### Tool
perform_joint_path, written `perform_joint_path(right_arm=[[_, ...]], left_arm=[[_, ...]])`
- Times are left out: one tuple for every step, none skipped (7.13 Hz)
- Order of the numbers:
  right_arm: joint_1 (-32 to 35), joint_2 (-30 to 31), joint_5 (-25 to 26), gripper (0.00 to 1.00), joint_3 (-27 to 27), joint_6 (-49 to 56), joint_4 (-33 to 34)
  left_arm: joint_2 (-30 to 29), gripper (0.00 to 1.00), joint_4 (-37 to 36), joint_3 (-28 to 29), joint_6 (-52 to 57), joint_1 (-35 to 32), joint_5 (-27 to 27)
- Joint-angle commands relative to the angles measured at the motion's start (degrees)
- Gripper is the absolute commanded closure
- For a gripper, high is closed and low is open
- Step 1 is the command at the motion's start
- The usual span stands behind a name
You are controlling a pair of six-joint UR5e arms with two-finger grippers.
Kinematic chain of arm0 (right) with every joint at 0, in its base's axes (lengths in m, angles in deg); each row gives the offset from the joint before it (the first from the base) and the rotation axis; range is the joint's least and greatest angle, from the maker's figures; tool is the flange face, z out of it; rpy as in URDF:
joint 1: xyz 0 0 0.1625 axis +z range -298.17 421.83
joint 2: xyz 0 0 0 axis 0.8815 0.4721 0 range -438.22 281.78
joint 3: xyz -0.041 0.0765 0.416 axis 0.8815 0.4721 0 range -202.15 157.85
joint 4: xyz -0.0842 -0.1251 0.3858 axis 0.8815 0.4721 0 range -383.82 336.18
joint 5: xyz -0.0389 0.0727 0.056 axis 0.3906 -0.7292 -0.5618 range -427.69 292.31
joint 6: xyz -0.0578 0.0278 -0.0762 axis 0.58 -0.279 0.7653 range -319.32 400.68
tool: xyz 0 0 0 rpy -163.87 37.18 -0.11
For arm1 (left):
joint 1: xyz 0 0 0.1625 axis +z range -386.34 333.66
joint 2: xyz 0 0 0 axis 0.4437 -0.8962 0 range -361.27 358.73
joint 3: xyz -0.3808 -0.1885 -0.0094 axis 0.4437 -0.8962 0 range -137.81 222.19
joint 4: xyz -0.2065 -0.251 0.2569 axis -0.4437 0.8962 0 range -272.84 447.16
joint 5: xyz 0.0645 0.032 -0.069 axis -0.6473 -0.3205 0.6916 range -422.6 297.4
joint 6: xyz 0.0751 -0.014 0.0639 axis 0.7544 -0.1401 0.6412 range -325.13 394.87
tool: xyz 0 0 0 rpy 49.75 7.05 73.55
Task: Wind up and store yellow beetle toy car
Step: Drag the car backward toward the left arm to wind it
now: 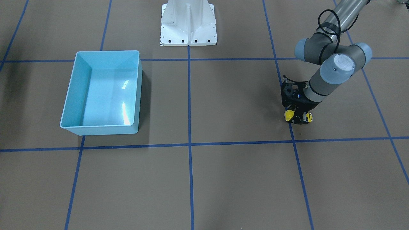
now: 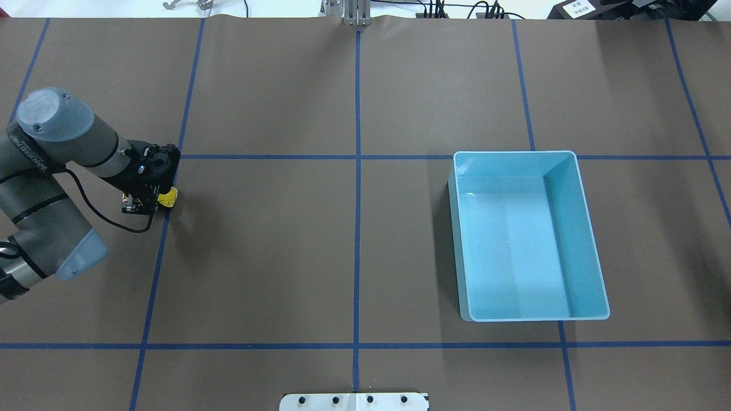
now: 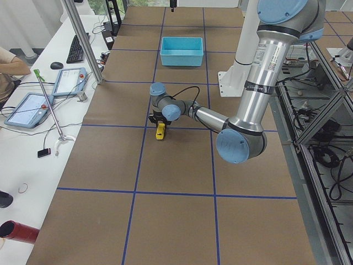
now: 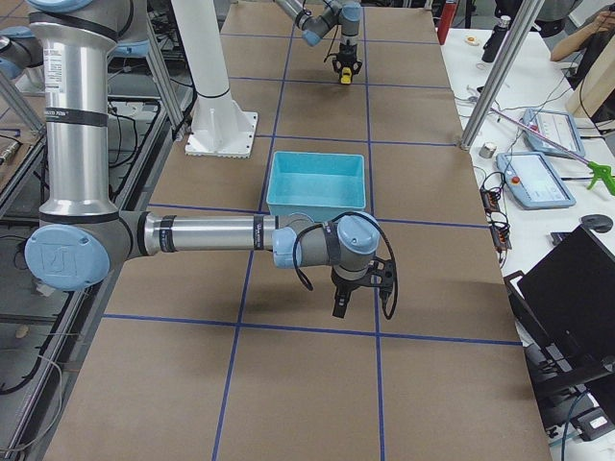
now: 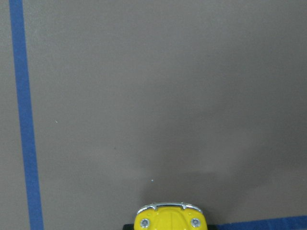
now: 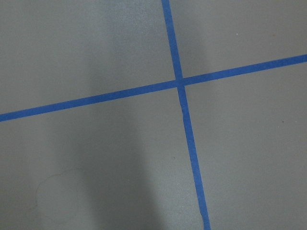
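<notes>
One slip matters most. The left claw is closed across the car, low at the worktop, with only the car's two ends showing past its grip. On so narrow a hold the glossy shell could twist or pop free if the wheels drag unevenly during winding. It could also drop on the long carry, since the bin sits well apart, over on the robot's right. Whether the wheels touch the worktop I cannot tell.

The left wrist view alone shows the car's nose and headlights facing open worktop; the front view shows both ends. The right claw appears clearly only in the right side view, over bare worktop. It is open.
</notes>
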Motion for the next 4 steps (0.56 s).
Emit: perform_joint_path(right_arm=[[-0.07,0.00,-0.04,0.00,0.05,0.00,0.00],[-0.07,0.00,0.05,0.00,0.05,0.00,0.00],[-0.07,0.00,0.05,0.00,0.05,0.00,0.09],[-0.07,0.00,0.05,0.00,0.05,0.00,0.09]], left_arm=[[0.71,0.71,0.85,0.02,0.03,-0.43,0.39],[1.06,0.71,1.11,0.02,0.12,-0.61,0.82],[1.33,0.71,1.20,0.02,0.90,-0.96,1.00],[1.68,0.71,1.81,0.02,1.26,-0.96,1.00]])
